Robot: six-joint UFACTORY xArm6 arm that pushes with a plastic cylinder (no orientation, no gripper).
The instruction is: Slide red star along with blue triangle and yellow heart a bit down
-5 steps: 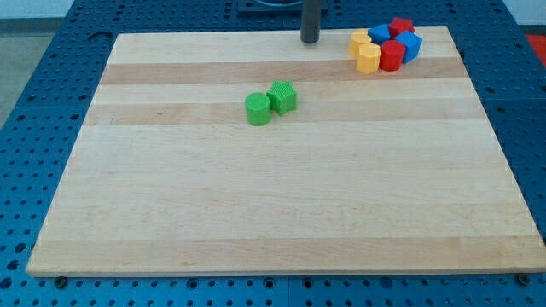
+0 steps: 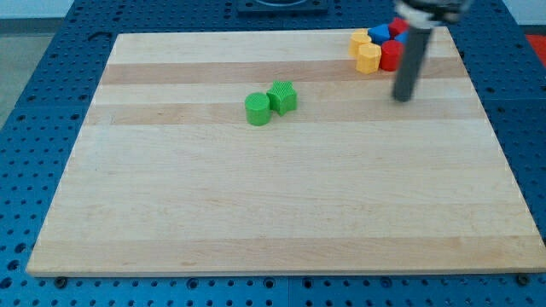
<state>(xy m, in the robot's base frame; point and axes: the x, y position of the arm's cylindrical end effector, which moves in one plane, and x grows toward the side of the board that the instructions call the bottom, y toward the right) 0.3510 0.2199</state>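
Note:
A cluster of blocks sits at the board's top right corner. It holds two yellow blocks, a red round block, a blue block and a red star, partly hidden by the rod. I cannot tell which yellow block is the heart. Another blue block on the cluster's right is hidden behind the rod. My tip is moving over the board below and slightly right of the cluster, a short gap under the red round block, touching no block.
A green round block and a green star-like block sit touching each other near the board's upper middle. The wooden board lies on a blue perforated table.
The rod has moved from the board's top edge, left of the cluster, to the right and down, now below the cluster. The blocks have not moved.

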